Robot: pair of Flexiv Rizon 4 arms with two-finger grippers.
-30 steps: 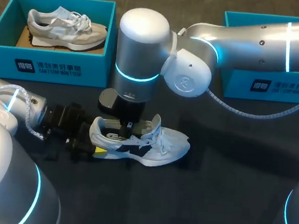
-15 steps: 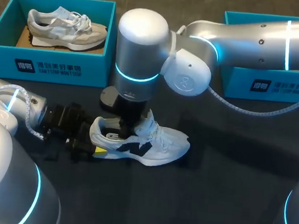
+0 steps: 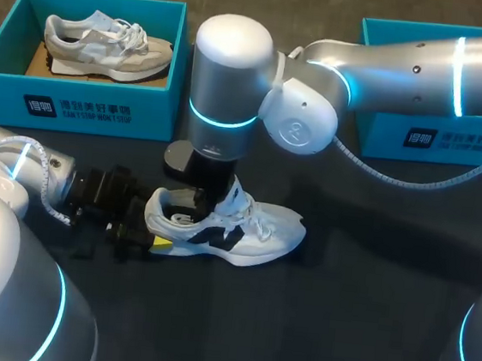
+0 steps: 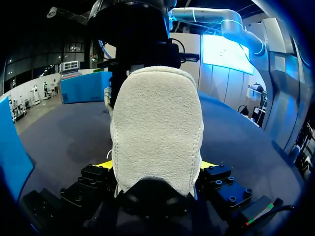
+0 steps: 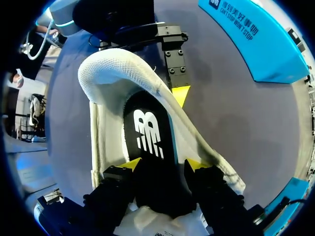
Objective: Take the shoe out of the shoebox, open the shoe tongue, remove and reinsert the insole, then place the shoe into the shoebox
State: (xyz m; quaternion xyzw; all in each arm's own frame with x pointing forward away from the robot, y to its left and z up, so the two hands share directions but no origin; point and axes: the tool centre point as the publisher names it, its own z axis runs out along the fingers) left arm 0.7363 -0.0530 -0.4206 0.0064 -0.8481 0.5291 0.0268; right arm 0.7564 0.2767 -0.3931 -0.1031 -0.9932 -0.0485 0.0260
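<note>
While our left gripper (image 3: 150, 240) is clamping the white sneaker (image 3: 257, 234) by its heel, our right gripper (image 3: 207, 205) is standing in its opening; a teal shoebox (image 3: 76, 105) is sitting at its eleven o'clock. Left wrist: both fingers (image 4: 104, 164) are squeezing the heel. Right wrist: our fingertips (image 5: 129, 164) are parted over the black insole (image 5: 150, 132).

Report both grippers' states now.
Left gripper: shut on the shoe, at its heel.
Right gripper: part open over the insole, inside the shoe.
</note>
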